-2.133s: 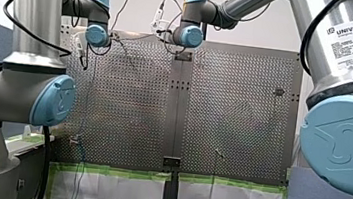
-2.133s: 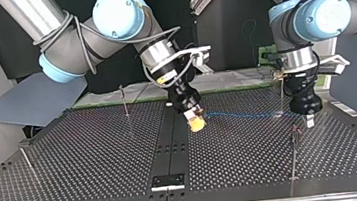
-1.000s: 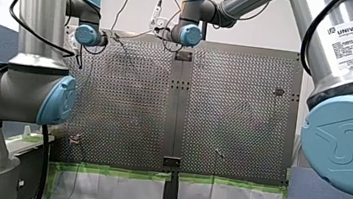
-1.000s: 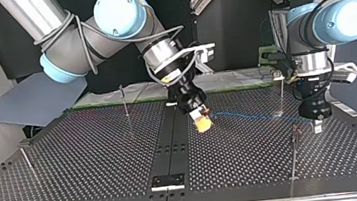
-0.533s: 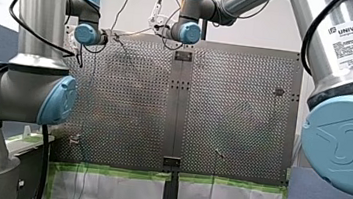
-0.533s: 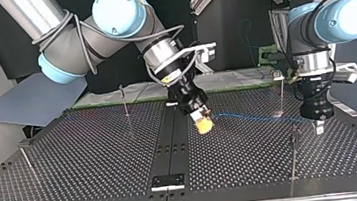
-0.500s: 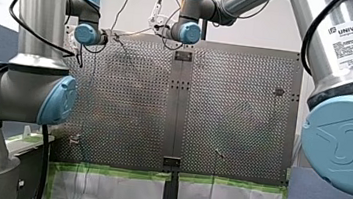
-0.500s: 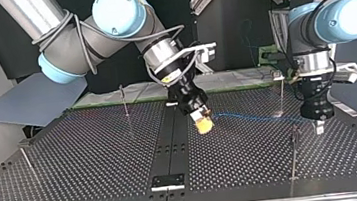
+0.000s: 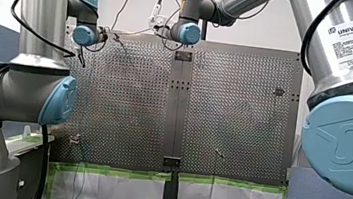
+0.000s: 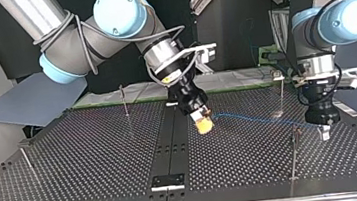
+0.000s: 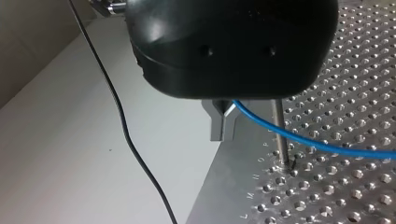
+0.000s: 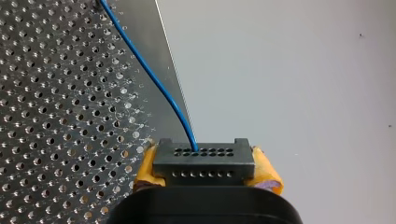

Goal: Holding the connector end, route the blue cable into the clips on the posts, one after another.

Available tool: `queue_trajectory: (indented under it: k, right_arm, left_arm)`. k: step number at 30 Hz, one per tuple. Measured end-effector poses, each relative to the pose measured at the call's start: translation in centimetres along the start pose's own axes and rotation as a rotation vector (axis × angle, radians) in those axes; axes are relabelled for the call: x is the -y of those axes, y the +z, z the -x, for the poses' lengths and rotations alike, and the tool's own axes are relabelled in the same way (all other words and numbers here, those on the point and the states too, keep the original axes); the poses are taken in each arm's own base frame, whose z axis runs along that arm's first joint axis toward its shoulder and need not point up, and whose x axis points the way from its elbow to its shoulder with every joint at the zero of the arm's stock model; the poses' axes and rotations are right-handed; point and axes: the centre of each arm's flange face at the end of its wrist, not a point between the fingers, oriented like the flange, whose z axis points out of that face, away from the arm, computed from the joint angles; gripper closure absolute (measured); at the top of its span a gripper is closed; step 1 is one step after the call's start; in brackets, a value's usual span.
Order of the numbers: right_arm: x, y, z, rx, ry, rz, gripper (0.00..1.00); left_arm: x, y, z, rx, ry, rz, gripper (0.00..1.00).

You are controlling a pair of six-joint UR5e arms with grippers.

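Across the perforated table (image 10: 97, 159), the left gripper (image 10: 324, 133) has slid toward 4 o'clock in the top view over the past two seconds. It now hangs just at 3 o'clock of the near post (image 10: 293, 154), its metal fingers (image 11: 223, 128) pinched shut on the blue cable (image 10: 248, 116). The right gripper (image 10: 202, 124) crept a little toward 3 o'clock early in that span and has held its place near the table's middle for the last half second. Its yellow pads (image 12: 266, 175) are clamped on the black connector (image 12: 204, 161), from which the cable leaves toward 11 o'clock in the right wrist view. The cable runs low over the holes from one gripper to the other, passing the foot of the far post (image 10: 282, 92); no clip appears to hold it yet. The shift seems meant to draw the line out and carry it to the first clip, so routing looks barely begun.
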Motion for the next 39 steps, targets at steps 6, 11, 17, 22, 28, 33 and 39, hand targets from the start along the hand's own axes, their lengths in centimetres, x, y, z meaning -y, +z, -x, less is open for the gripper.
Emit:
queue_trajectory:
  k: [6,11,17,22,28,33,39]
  right_arm:
    - [-0.3,0.1,0.1,-0.001,0.003,0.002,1.0]
    - [-0.5,0.2,0.3,-0.001,0.006,0.003,1.0]
    - [-0.6,0.2,0.5,0.0,0.008,0.004,1.0]
    - [-0.6,0.4,0.5,-0.01,0.012,-0.002,1.0]
    - [-0.6,0.6,0.7,-0.018,0.016,-0.008,1.0]
    - [-0.7,0.7,1.2,-0.014,0.017,-0.008,1.0]
    - [-0.9,0.8,2.3,0.0,0.018,-0.005,1.0]
  left_arm:
    - [-0.6,0.4,-1.0,-0.016,-0.008,-0.003,1.0]
    - [-0.9,0.6,-1.2,-0.017,-0.009,0.0,1.0]
    - [-1.1,0.8,-1.1,-0.004,-0.021,-0.009,1.0]
    - [-1.0,1.2,-0.7,0.025,-0.053,-0.034,1.0]
    - [-1.0,1.7,-1.0,0.043,-0.095,-0.062,1.0]
    - [-1.4,2.0,-1.6,0.039,-0.113,-0.064,1.0]
    - [-1.8,2.2,-1.6,0.046,-0.121,-0.065,1.0]
